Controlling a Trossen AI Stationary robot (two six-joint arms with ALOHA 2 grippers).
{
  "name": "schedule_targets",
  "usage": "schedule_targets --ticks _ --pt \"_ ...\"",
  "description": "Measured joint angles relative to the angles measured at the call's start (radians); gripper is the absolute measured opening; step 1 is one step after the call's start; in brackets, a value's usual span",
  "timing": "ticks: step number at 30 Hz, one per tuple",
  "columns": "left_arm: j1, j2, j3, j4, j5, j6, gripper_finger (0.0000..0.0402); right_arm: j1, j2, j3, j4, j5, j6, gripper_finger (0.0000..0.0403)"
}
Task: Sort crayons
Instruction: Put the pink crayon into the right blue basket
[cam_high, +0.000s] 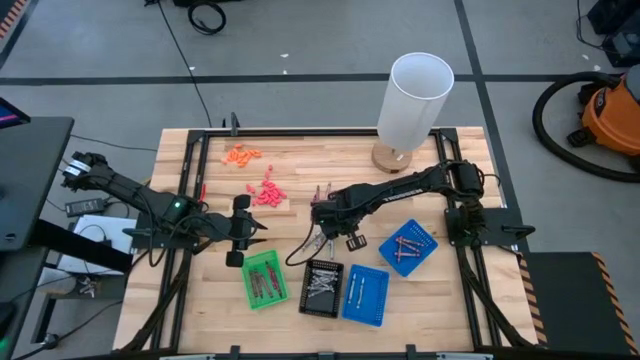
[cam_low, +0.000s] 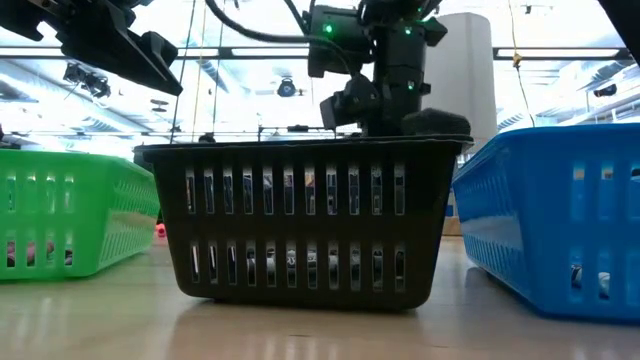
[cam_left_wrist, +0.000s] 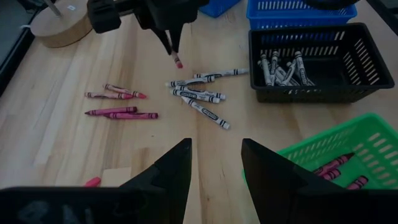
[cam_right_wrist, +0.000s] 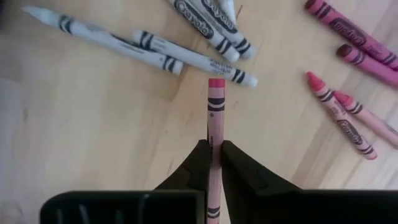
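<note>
We see right fingers (cam_right_wrist: 214, 152) pinched on a pink crayon (cam_right_wrist: 215, 112) above loose crayons (cam_left_wrist: 196, 94) at worktop (cam_high: 300, 170) centre, left fingers (cam_left_wrist: 214, 165) part open, hovering lower left by green tray (cam_high: 264, 278).

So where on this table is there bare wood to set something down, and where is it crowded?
Free: the near-left corner beside the green tray, and the strip between the orange bits and the white cylinder. Crowded: the centre, where the right gripper holds a pink crayon over loose crayons, by the black tray.
</note>
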Motion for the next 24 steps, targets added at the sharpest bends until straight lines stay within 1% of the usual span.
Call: schedule_targets --ticks 6,12,15,20,24 --pt "0.0 0.0 0.0 0.0 0.0 0.0 0.0151 0.036 0.0 0.042 -0.062 -0.003 0.076 0.0034" --pt "0.0 0.0 0.0 -0.004 0.0 0.02 0.0151 0.077 -0.002 0.095 -0.211 -0.003 0.215 0.0035" --pt "0.0 0.0 0.0 -0.004 0.0 0.024 0.0151 0.097 -0.002 0.106 -0.292 -0.003 0.291 0.0035" --pt "0.0 0.0 0.0 -0.005 0.0 0.027 0.0151 0.146 -0.015 0.105 -0.336 -0.01 0.378 0.0035" --pt "0.0 0.0 0.0 -0.02 0.0 0.027 0.0151 0.183 -0.018 0.105 -0.477 0.023 0.437 0.0035"
